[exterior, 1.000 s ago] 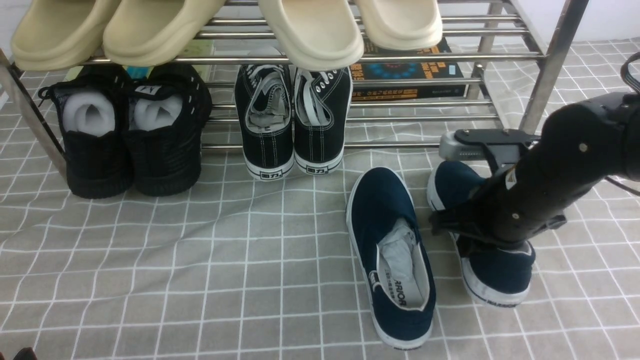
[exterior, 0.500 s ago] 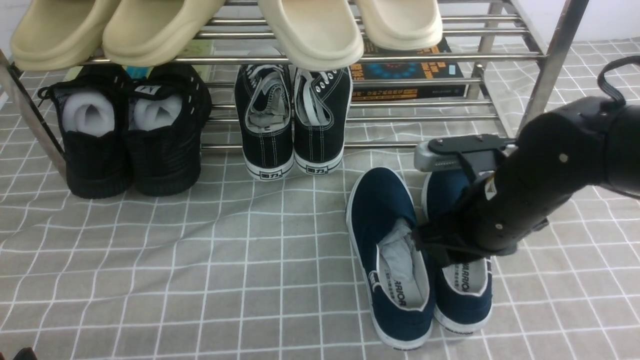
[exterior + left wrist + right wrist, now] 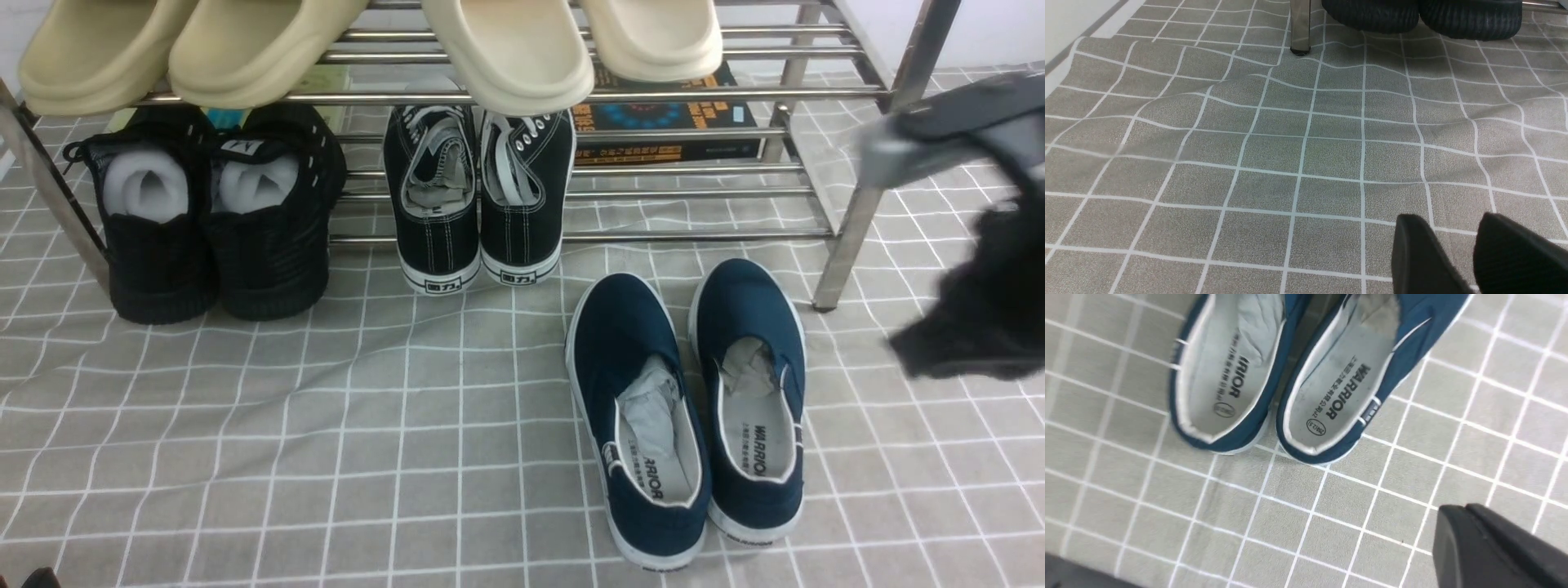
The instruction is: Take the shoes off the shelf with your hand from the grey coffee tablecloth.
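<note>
The two navy shoes (image 3: pixel 637 408) (image 3: pixel 755 384) lie side by side on the grey coffee tablecloth (image 3: pixel 326 425), in front of the shelf (image 3: pixel 849 220), heels toward me. In the right wrist view their grey "WARRIOR" insoles (image 3: pixel 1339 388) (image 3: pixel 1224 375) show. My right gripper (image 3: pixel 1457 516) hangs shut and empty over bare cloth, apart from the shoes. The right arm (image 3: pixel 988 302) is a blur at the right edge. Low over the cloth, my left gripper (image 3: pixel 1449 228) shows a narrow gap between its fingers, with nothing in it.
On the lower tier stand black mesh sneakers (image 3: pixel 212 220), black lace-up sneakers (image 3: pixel 478 188) and a book (image 3: pixel 661 114). Beige slippers (image 3: pixel 506 49) sit on the upper bars. A shelf leg (image 3: pixel 1300 24) stands ahead of the left gripper.
My right gripper slid the right-hand shoe in beside the other, let it go, then rose away to the right and shut. The left arm has not moved.
</note>
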Available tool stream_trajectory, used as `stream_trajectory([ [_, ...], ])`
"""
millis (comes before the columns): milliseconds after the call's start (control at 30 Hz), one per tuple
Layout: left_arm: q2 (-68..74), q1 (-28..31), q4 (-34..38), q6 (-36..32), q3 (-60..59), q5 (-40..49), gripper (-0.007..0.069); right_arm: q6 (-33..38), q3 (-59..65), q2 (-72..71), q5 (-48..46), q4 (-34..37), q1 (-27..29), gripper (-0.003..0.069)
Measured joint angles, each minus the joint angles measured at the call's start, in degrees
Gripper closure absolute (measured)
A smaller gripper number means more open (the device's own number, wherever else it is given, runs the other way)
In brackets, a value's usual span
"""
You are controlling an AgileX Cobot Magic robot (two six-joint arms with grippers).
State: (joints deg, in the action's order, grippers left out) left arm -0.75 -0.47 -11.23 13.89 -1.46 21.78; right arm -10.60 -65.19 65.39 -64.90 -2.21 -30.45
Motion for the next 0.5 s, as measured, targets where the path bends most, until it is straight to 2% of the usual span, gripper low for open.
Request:
stream_trajectory([
  [167, 0.0, 0.0, 0.0, 0.0, 0.0, 0.0, 0.0384, 0.0, 11.3, -15.4, 10.8, 1.1, 0.0, 0.0674],
  [200, 0.0, 0.0, 0.0, 0.0, 0.0, 0.0, 0.0384, 0.3, 17.4, -21.6, 18.8, 3.2, 0.0, 0.0674],
  [233, 0.0, 0.0, 0.0, 0.0, 0.0, 0.0, 0.0384, 0.4, 18.0, -22.3, 19.7, 3.2, 0.0, 0.0674],
  [300, 0.0, 0.0, 0.0, 0.0, 0.0, 0.0, 0.0384, 2.1, 26.5, -30.1, 31.5, 5.9, 0.0, 0.0674],
  [500, 0.0, 0.0, -0.1, 0.0, 0.0, 0.0, 0.0384, 5.5, 34.6, -40.0, 42.2, 6.5, 0.0, 0.0673],
])
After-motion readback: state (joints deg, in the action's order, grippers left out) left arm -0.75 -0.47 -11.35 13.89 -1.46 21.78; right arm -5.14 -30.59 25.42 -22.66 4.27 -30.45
